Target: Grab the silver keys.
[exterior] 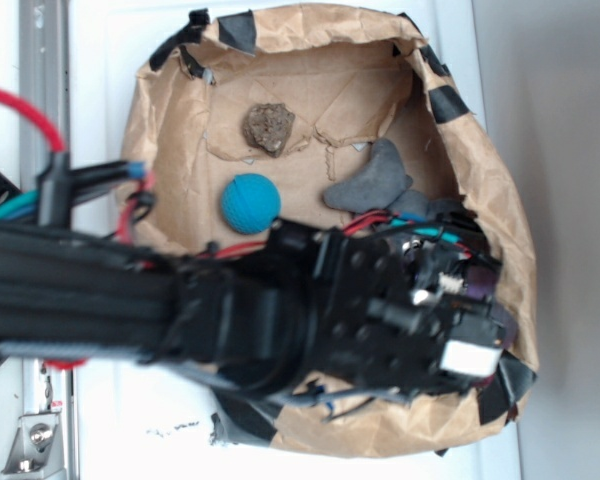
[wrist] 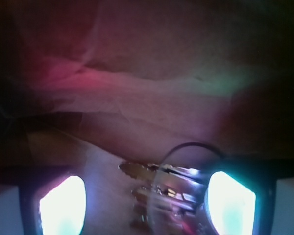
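Wrist view, nearest first: the two glowing fingertips (wrist: 62, 205) are sitting at lower left and lower right of the frame, well apart, so the gripper (wrist: 147, 208) is standing wide and holding nothing. The silver keys (wrist: 159, 188) are lying between the tips, closer to the right-hand one, low in the centre of the frame. A thin dark wire loop (wrist: 191, 147) is arching up from the bunch toward the right tip.

Judgement on the step: the tool is straddling the bunch, so the close is the step in hand. The keys are sitting off-centre; nudging the tool slightly toward the right of the frame before closing would be putting both pads on metal rather than on the loop alone. Staying low against the floor matters, since flat keys are slipping out easily. Whether the tips are touching the floor cannot be told.

Just beyond the keys, the crumpled brown paper wall (wrist: 137, 93) is rising across the whole upper frame. Little room ahead; lifting straight up is looking safer than pushing forward.

Exterior view: the arm is covering the lower right of the paper-lined bin (exterior: 500, 210), hiding the keys there. Farther off, free floor is lying toward the blue ball (exterior: 250, 203), the grey plush toy (exterior: 372, 180) and the brown rock (exterior: 269, 128) at upper centre.
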You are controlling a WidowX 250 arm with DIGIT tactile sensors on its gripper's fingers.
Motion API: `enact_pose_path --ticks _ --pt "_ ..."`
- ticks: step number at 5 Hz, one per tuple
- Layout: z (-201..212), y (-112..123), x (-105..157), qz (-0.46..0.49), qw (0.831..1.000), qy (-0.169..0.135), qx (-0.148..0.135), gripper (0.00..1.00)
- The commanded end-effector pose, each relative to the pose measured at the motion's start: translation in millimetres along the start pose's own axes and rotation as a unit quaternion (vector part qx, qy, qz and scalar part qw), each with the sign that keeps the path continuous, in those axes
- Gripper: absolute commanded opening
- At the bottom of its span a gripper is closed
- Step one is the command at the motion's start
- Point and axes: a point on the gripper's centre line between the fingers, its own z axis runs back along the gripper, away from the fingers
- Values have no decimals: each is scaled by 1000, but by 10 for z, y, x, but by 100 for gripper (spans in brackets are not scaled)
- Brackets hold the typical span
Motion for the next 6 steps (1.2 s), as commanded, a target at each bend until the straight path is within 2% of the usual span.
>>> enact_pose_path --ticks 1,6 --pt "46 -36 66 10 1000 -12 -11 0" --pt "104 -23 52 9 1000 -9 -19 0"
